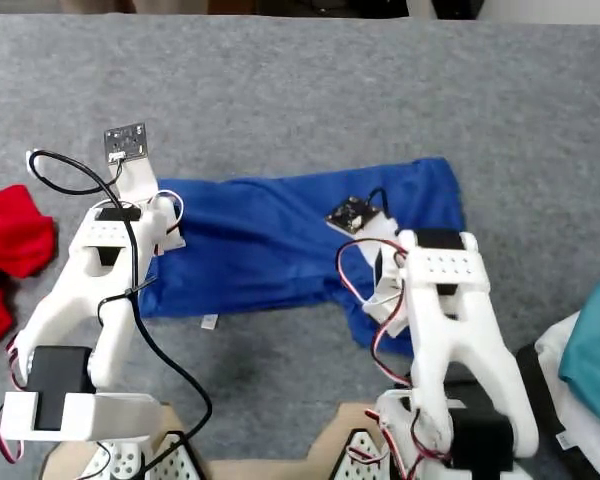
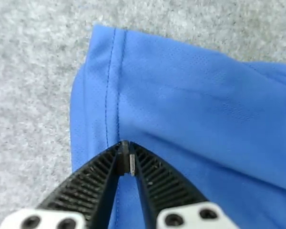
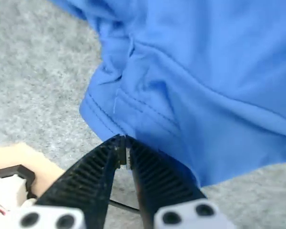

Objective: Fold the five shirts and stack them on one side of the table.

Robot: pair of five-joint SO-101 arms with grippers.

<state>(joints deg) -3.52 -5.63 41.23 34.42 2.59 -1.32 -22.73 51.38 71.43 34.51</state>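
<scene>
- Nearest me, on my side of the blue shirt (image 1: 270, 250), both arm bases stood on a tan board (image 1: 250, 470).
- My left gripper (image 2: 125, 160) was clamped shut on the blue shirt's stitched hem, at that arm's end of the shirt.
- My right gripper (image 3: 123, 151) was closed too. Its tips pinched a seamed edge at the shirt's near corner, at the opposite end.
- The blue shirt lay lengthwise across the middle of the table, mostly flat with a few wrinkles. I judged its fold only begun, with both ends held ready.
- Off the shirt's left-arm end, well apart from it, sat a loose heap of red cloth (image 1: 15, 240). It looked unfolded to me.
- Off the right-arm end, nearer than the shirt, a stack of teal, white and dark cloth (image 1: 592, 362) ran past the edge of the high view. I took these for finished shirts, though I could not count them.
- My reading was that the job stood about midway, with the blue shirt and the red cloth left to do.
- Beyond the shirt the grey, carpet-like table (image 1: 310, 90) ran on. Past its far edge there was too little of the room to make anything out.
</scene>
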